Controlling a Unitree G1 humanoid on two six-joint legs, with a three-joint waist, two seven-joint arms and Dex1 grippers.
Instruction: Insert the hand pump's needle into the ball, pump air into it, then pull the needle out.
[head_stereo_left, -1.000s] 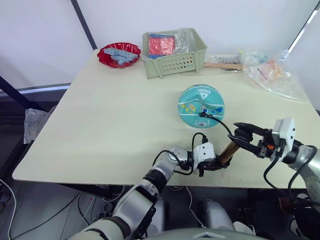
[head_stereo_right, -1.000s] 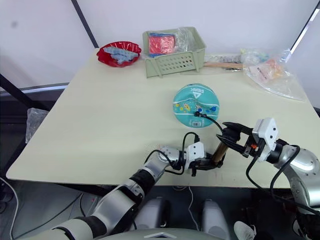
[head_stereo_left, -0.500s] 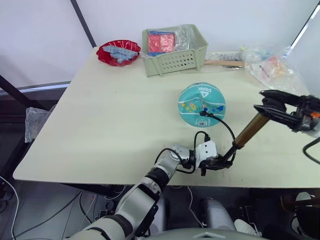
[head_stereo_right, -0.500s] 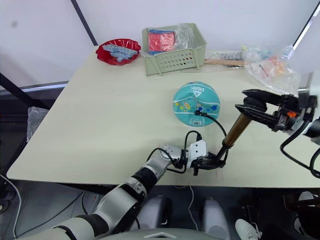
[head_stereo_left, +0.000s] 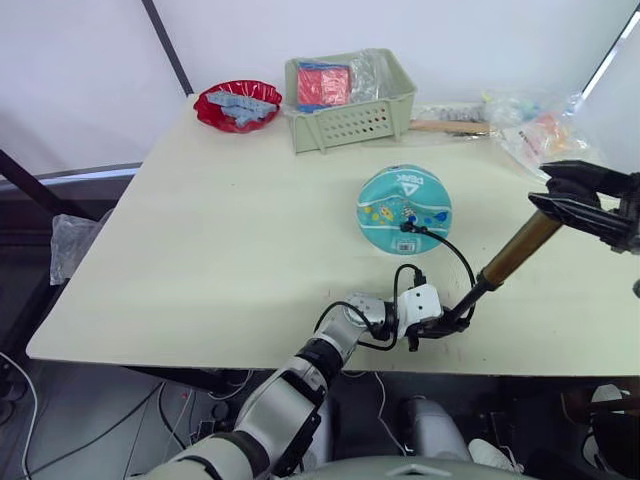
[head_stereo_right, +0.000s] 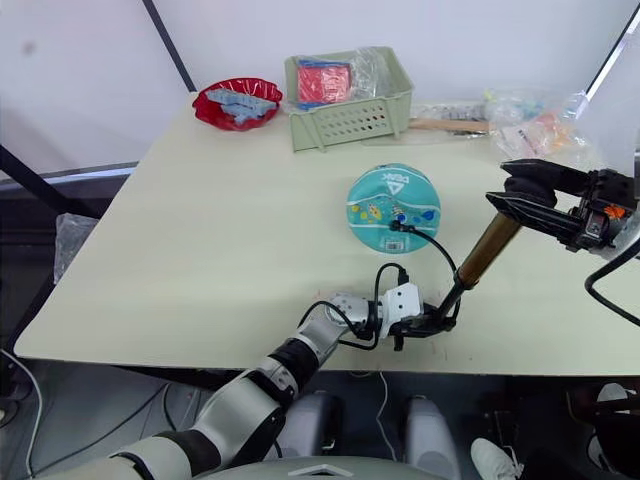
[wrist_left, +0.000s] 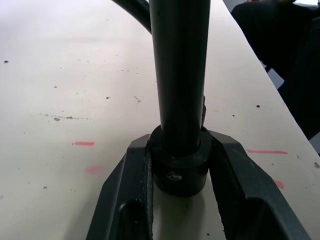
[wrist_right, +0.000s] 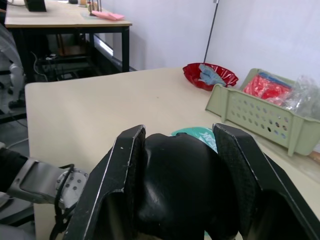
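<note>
Table (head_stereo_left: 220, 230) carries the ball (head_stereo_left: 404, 209), logo unreadable; my left claw (head_stereo_left: 452, 325) and right claw (head_stereo_left: 572, 197) clench the hand pump (head_stereo_left: 517, 251).

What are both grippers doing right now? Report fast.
Left gripper: shut on the hand pump, at its base cap.
Right gripper: shut on the pump's black handle.
</note>
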